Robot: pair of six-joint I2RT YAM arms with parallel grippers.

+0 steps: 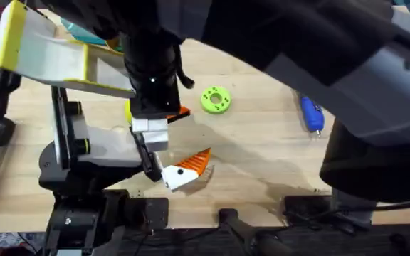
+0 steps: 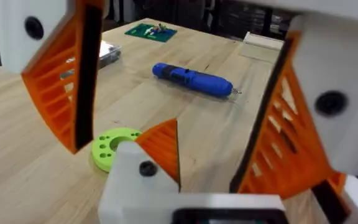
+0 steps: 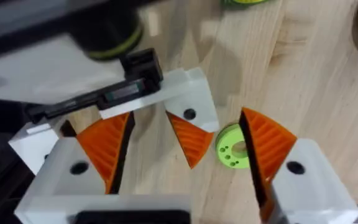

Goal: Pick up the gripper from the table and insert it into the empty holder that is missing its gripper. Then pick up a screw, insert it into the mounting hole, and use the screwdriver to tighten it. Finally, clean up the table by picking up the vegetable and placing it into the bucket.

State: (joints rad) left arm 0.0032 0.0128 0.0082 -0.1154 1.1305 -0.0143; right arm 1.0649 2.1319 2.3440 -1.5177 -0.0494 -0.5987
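Right arm: large, dark, blurred across the top and right of the overhead view, risen close under the camera. Its wrist view looks down on the right gripper (image 3: 182,155), fingers spread wide, nothing between them.

Left arm: reaches in from lower left, wrist nearly level over the table's middle. Left gripper (image 2: 166,124) fingers wide apart. A finger of the right gripper (image 2: 151,168), an orange wedge on a white base, sits between them in the wrist view; contact with either pad cannot be told.

The left arm's own frame: grey-and-black, at the left, with an upright black plate.

Overhead: an orange-and-white finger of the left gripper is at centre near the front edge, held above the table.

The screwdriver (image 1: 311,114): blue, lying flat on the table at the right, well apart from the left arm.

Green disc (image 1: 216,99): round, with small holes, on bare wood between left gripper and screwdriver.
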